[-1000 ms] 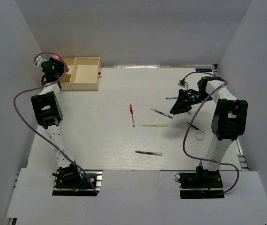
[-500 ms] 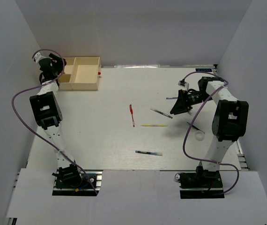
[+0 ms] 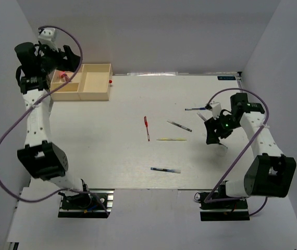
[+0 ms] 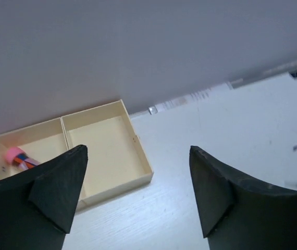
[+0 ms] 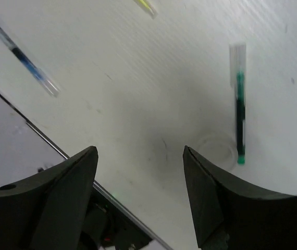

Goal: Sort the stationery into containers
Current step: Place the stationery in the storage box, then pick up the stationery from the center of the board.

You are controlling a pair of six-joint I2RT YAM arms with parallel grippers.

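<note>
The cream tray (image 3: 86,96) stands at the table's far left, and a short pink cylinder (image 3: 63,76) lies in its left small compartment. My left gripper (image 3: 66,61) hangs open and empty above the tray. In the left wrist view the tray (image 4: 120,186) and the cylinder (image 4: 16,155) lie below the gripper (image 4: 138,192). A red pen (image 3: 147,127), a yellow-green pen (image 3: 171,139), a dark clear pen (image 3: 180,125) and a blue pen (image 3: 165,170) lie mid-table. My right gripper (image 3: 212,136) is open above a green pen (image 5: 239,120) and the tape ring (image 5: 217,148).
Another dark pen (image 3: 195,109) lies far right of centre. The right wrist view shows the blue pen (image 5: 21,57) and the table's near edge (image 5: 44,136) under the gripper (image 5: 140,198). A red knob (image 3: 110,81) sticks out of the tray's right side. Grey walls enclose the table.
The left gripper opened and rose from the tray; the pink cylinder it held now lies in the left compartment. The right arm swung right and nearer, over the ring, its jaws narrowing slightly.
</note>
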